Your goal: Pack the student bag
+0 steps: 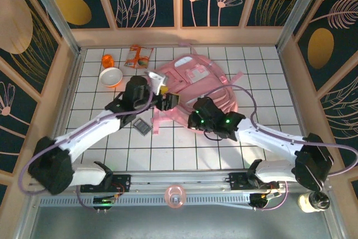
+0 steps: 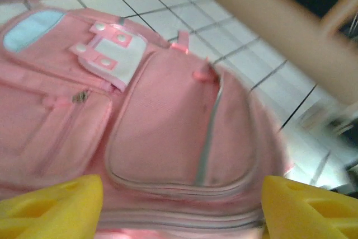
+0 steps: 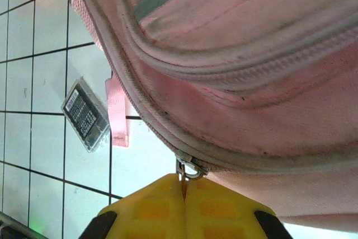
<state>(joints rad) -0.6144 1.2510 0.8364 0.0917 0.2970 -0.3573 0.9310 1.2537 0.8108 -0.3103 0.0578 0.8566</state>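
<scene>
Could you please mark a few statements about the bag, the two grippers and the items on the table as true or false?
1. The right gripper is shut on the zip pull of the student bag. True.
2. The left gripper is clamped on a strap. False: its jaws stand apart over the bag's front pockets and hold nothing.
3. A small clear plastic case lies on the table beside the bag. True.
4. The white bowl sits on top of the bag. False: it stands on the table, apart from the bag, further left in the top view.
</scene>
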